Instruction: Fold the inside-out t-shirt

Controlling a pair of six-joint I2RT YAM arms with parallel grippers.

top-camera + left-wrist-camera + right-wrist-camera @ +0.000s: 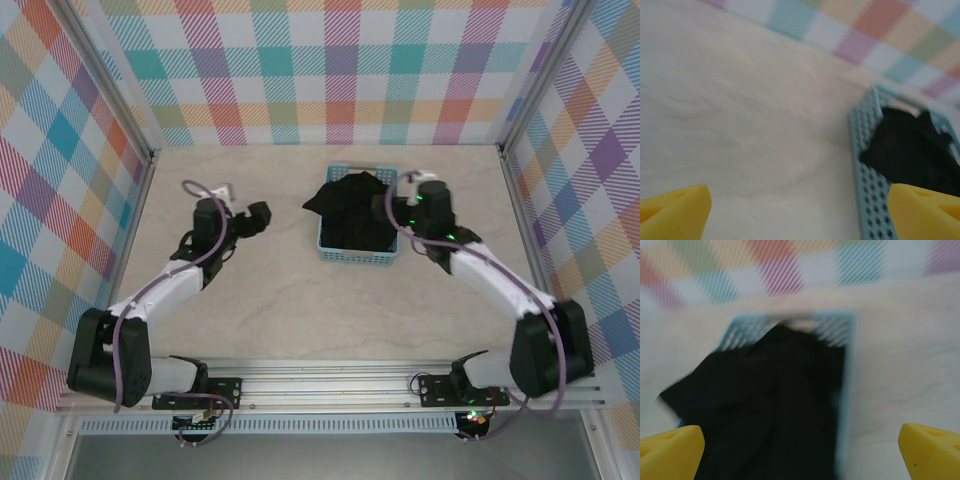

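Pick-up stage: the black crumpled cloth t-shirt (352,214) sits in a pale-blue perforated plastic basket (357,258) at far centre, the right gripper (800,450) above it and the left gripper (800,212) to its left both gape wide, holding nothing, and next one must descend and pinch cloth.

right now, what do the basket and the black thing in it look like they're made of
The basket: probably moulded plastic, pale blue and matte; its walls are a stiff grid of holes. The t-shirt: soft black cloth, matte; it lies rumpled in folds and droops over the basket's left rim.
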